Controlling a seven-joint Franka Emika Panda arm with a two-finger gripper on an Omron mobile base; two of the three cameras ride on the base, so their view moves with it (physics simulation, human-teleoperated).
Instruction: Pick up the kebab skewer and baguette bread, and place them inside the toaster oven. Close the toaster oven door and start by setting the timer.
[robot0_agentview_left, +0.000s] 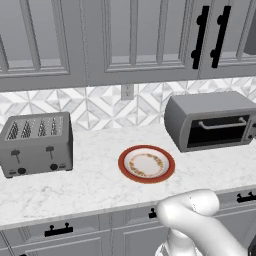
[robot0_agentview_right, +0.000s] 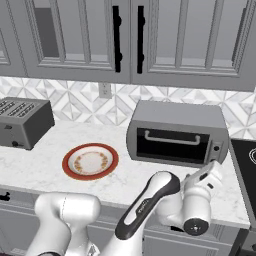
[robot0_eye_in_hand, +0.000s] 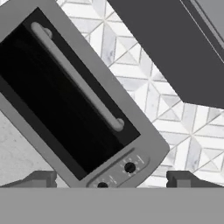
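Gripper (robot0_eye_in_hand: 111, 179) wide open, empty, facing oven (robot0_eye_in_hand: 144, 131) front at bench's right end; knobs (robot0_eye_in_hand: 129, 167) just ahead btwn the tips; door (robot0_eye_in_hand: 57, 100) shut, handle (robot0_eye_in_hand: 76, 76) lengthwise across it.

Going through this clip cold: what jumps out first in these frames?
The red-rimmed plate stands out most, alone mid-counter between the four-slot toaster at the left and the toaster oven at the right. The toaster oven door is shut, its silver bar handle running across the dark glass. The open gripper faces that oven front, close to the two dark knobs.
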